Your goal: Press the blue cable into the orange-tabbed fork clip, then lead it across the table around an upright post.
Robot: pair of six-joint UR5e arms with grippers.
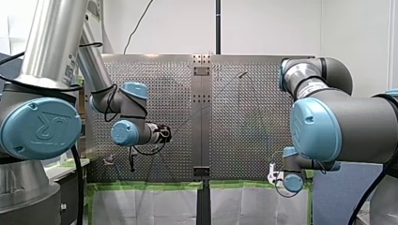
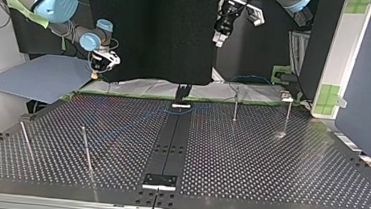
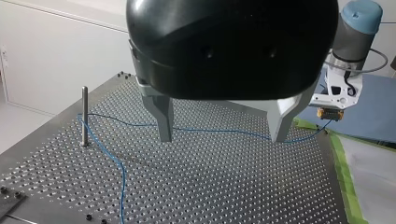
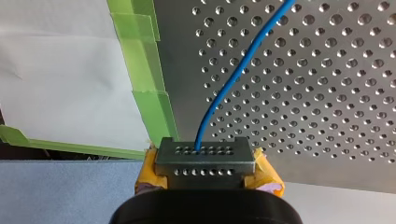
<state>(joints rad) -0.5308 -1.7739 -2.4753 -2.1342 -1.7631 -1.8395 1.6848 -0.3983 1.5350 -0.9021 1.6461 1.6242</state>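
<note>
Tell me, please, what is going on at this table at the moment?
My right gripper, with yellow pads, is shut on the blue cable at the edge of the perforated table. From there the cable runs across the table and bends at an upright post. My left gripper hangs open above the cable, holding nothing. I cannot make out the fork clip in these views.

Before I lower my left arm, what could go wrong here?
The blue cable lies beneath my open left gripper; descending could miss it or jam it against the table. My right gripper grips it beyond the table's edge; pulling could drag the bend off the post.
</note>
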